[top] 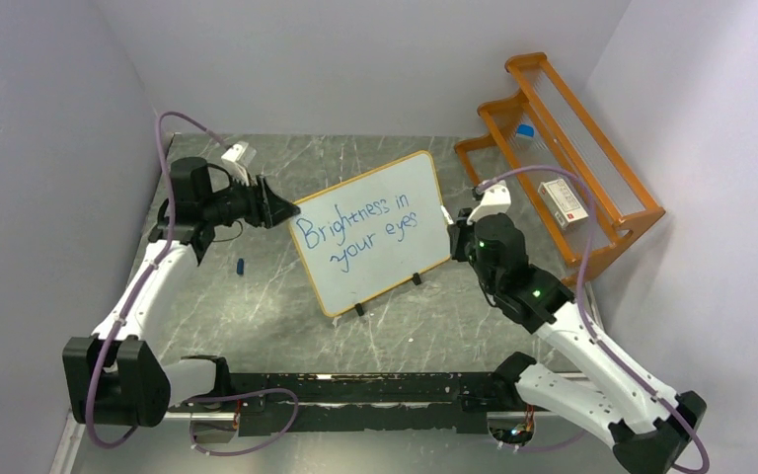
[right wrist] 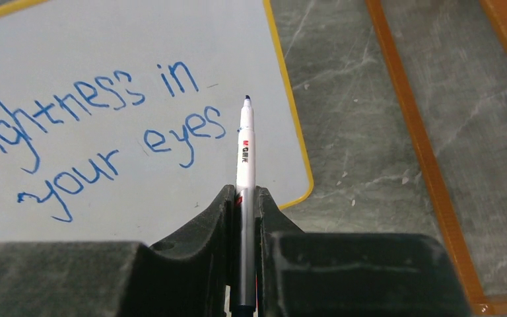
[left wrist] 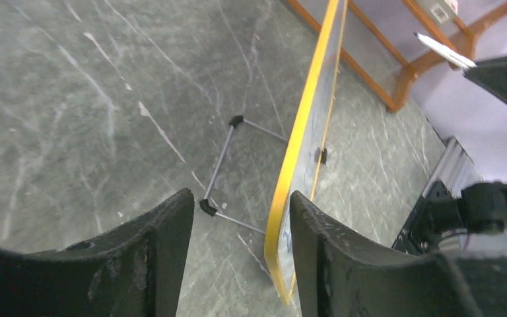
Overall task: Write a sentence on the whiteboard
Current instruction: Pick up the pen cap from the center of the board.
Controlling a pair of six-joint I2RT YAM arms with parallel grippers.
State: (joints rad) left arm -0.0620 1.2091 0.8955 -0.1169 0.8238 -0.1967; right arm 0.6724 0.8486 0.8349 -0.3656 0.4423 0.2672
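Item: whiteboard (top: 395, 267), orange-framed, propped upright on two black feet near the middle of the grey marbled surface (top: 257, 326), its face turned toward the arms. Inscription: the sentence (top: 355, 232), in blue marker, is read as "Brightness in your eyes", set in two lines; no unfinished letter is seen. Left hand (left wrist: 241, 198): placed at the board's left edge, fingers parted about halfway; the frame's edge is seen in the gap close beside one finger, but nothing is clamped. Right hand (right wrist: 244, 191): closed tight on a white marker (right wrist: 245, 145), the uncapped tip pointed at the board's right margin just past "in" and "eyes"; whether the tip touches the face cannot be told. Accessories: an orange wooden rack (top: 572, 148) stands against the right wall with a small box (top: 565, 202) on it; a small blue object (top: 241, 266), possibly the marker's cap, lies on the surface left of the board. Step in hand, as judged: the writing is taken to be complete and the board is being let go. Next move, as judged: the left hand is to be drawn back clear of the frame without the board being tipped on its feet, and the marker is to be lifted away without the wet lettering being brushed.
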